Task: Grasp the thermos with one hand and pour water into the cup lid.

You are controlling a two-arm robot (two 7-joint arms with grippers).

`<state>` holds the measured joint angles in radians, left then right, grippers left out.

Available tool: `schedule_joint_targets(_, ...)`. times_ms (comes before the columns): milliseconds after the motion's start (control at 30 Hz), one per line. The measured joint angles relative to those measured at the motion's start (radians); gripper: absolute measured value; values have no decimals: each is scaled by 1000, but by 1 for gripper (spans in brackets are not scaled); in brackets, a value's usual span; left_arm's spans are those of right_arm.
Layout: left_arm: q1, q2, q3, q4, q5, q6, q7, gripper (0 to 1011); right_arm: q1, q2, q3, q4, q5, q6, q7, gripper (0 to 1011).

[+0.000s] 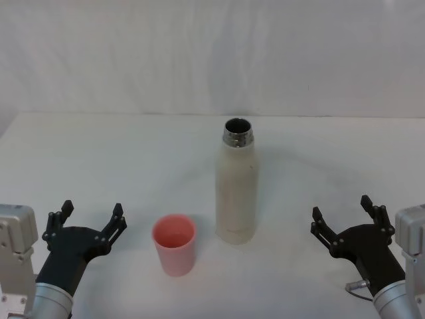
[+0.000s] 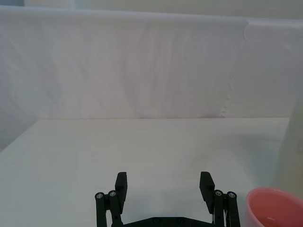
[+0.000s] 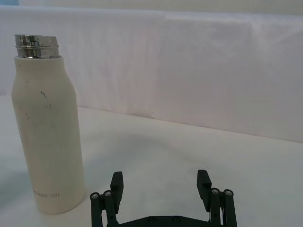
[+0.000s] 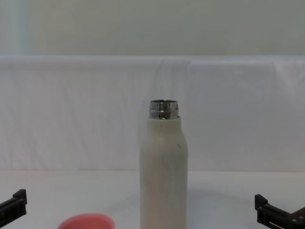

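Note:
The cream-white thermos stands upright and uncapped at the table's middle, its steel neck open; it also shows in the right wrist view and chest view. The salmon-pink cup lid sits upright just to its front left, and its rim shows at the edge of the left wrist view and low in the chest view. My left gripper is open near the front left, left of the cup lid. My right gripper is open at the front right, apart from the thermos. Both hold nothing.
The white table stretches back to a white cloth backdrop. Bare surface lies behind the thermos and on both sides of it.

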<state>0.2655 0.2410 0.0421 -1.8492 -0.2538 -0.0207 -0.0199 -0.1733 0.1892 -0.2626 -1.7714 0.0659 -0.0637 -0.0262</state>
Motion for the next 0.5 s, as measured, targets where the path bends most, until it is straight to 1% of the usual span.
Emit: schedule_joint_targets(500,0,0,0,0,0,0,0,1001,0,0,0,0,0,0,0,1001)
